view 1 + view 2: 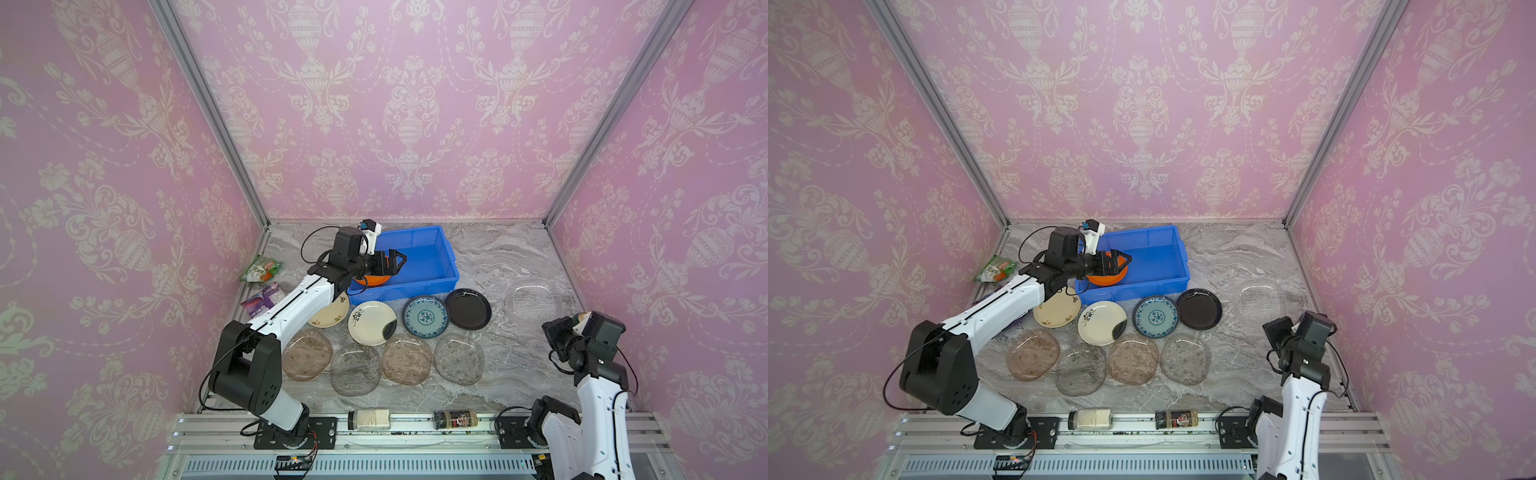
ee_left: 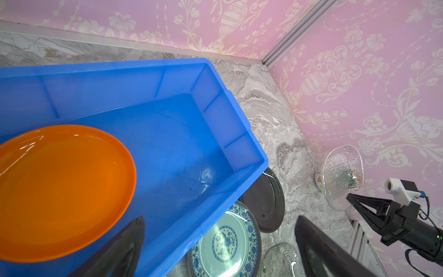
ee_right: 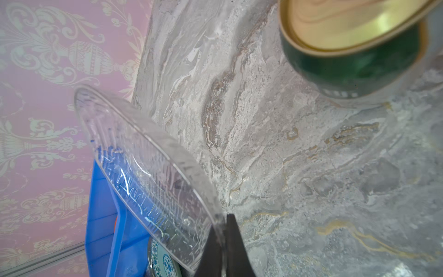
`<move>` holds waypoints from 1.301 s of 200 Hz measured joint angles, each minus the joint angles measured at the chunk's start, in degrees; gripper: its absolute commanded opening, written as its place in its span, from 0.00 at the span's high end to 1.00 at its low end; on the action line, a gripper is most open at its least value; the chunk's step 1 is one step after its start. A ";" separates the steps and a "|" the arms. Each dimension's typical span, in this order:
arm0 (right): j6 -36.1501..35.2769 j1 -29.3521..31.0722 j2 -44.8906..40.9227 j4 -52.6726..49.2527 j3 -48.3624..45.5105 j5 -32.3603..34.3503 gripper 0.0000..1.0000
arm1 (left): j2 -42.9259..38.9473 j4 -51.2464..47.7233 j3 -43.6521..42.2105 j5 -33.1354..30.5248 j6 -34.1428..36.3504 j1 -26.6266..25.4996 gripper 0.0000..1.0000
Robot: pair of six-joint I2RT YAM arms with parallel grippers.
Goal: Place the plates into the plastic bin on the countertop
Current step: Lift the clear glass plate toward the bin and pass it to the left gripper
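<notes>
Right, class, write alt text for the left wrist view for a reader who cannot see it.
An orange plate lies in the blue plastic bin, the open left end effector above it. Beside the bin on the marble countertop sit a teal-patterned plate and a black plate; further off the right end effector grips a clear plate by its rim.
</notes>
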 measured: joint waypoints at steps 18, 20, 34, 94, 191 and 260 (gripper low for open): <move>-2.08 5.55 4.68 -2.14 5.33 -0.57 1.00 | 0.66 0.15 0.20 1.38 -0.13 -0.68 0.06; -2.10 6.38 5.46 -2.36 6.14 -0.70 1.00 | 0.72 0.22 0.20 1.60 -0.13 -0.79 0.07; -3.78 13.57 12.63 -2.71 12.00 -1.66 1.00 | 1.46 0.31 0.52 2.71 -0.33 -1.64 0.10; -5.68 31.95 32.57 2.40 25.18 -4.52 1.00 | 3.21 -1.42 2.89 4.02 -0.07 -3.54 0.18; -12.81 41.07 48.15 1.64 37.00 -9.09 1.00 | 4.72 -5.66 4.79 3.56 2.56 -3.63 0.54; -14.53 43.41 51.17 0.11 42.25 -10.32 1.00 | 8.22 -7.02 5.68 2.93 2.84 -3.65 0.68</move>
